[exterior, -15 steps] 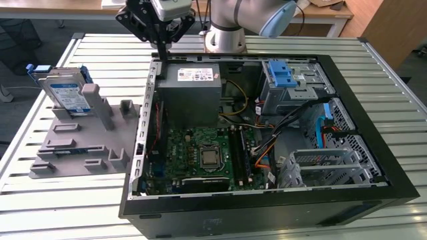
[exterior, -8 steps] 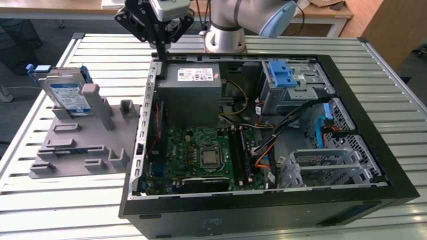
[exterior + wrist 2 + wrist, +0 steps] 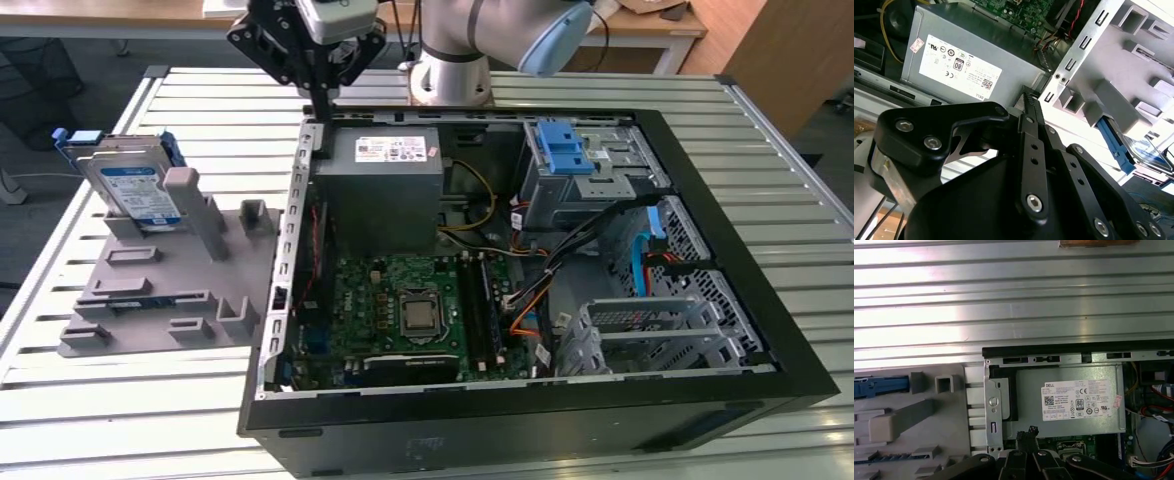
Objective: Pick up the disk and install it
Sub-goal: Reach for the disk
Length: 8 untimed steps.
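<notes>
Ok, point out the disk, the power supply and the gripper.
disk (image 3: 136, 193): exterior view, on its white-and-blue label.
power supply (image 3: 1079, 401): first wrist view, on its white sticker.
gripper (image 3: 1028, 100): second wrist view, at the tips of its closed fingers.

My metal gripper (image 3: 1027, 100) was black. The flat rectangular disk (image 3: 139, 197) was silver, its label (image 3: 127, 184) white and blue, its plastic bracket (image 3: 83, 138) blue. The boxy power supply (image 3: 387, 200) was grey with a white sticker (image 3: 390, 150), the circuit board (image 3: 400, 300) green, the slatted table (image 3: 787, 170) pale and striped.
</notes>
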Each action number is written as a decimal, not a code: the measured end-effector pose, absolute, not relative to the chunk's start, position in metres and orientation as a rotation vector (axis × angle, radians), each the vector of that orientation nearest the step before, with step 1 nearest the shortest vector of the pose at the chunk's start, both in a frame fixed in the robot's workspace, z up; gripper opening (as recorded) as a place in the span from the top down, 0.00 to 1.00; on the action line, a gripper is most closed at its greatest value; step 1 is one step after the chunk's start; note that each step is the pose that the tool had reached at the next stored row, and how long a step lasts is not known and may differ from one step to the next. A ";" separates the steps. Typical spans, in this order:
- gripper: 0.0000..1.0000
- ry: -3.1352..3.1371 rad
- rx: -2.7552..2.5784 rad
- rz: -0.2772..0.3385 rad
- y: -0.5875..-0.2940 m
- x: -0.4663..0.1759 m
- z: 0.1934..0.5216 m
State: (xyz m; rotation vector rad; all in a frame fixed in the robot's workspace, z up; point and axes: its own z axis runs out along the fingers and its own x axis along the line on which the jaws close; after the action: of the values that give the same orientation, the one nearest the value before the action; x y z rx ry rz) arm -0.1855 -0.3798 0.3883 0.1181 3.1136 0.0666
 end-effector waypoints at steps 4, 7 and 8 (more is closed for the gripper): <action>0.89 3.114 0.118 0.067 -0.380 -0.186 0.388; 0.89 3.114 0.118 0.067 -0.380 -0.187 0.388; 0.89 3.114 0.118 0.067 -0.380 -0.187 0.388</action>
State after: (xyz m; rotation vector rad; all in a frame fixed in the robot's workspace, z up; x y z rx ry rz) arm -0.1874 -0.3798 0.3877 0.1181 3.1138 0.0667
